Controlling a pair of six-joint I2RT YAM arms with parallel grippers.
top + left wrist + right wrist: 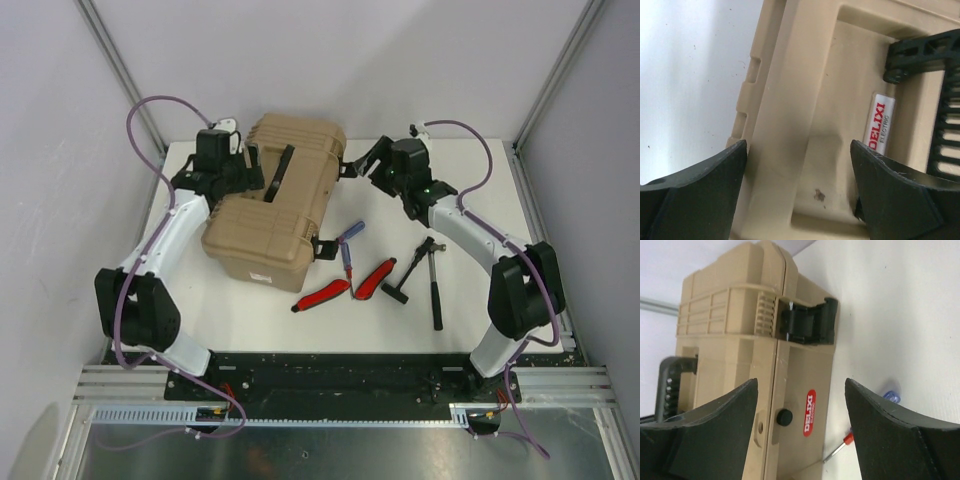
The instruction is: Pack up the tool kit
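- A tan toolbox point(272, 205) sits shut and skewed on the white counter point(250, 310), left of centre.
- The left claw point(797, 150) hangs spread wide just above the lid, beside the black handle point(945, 100), gripping nothing.
- The right claw point(801, 385) is also spread wide and empty, near the box's side and facing a black latch point(807, 322).
- Red-handled tools point(322, 294) and a black hammer point(408, 272) lie loose on the counter, right of the box.

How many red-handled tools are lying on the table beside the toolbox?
2. The left red-handled tool lies by the near right corner of the toolbox; the right red-handled tool lies between it and the hammer. The closed toolbox may hide more.
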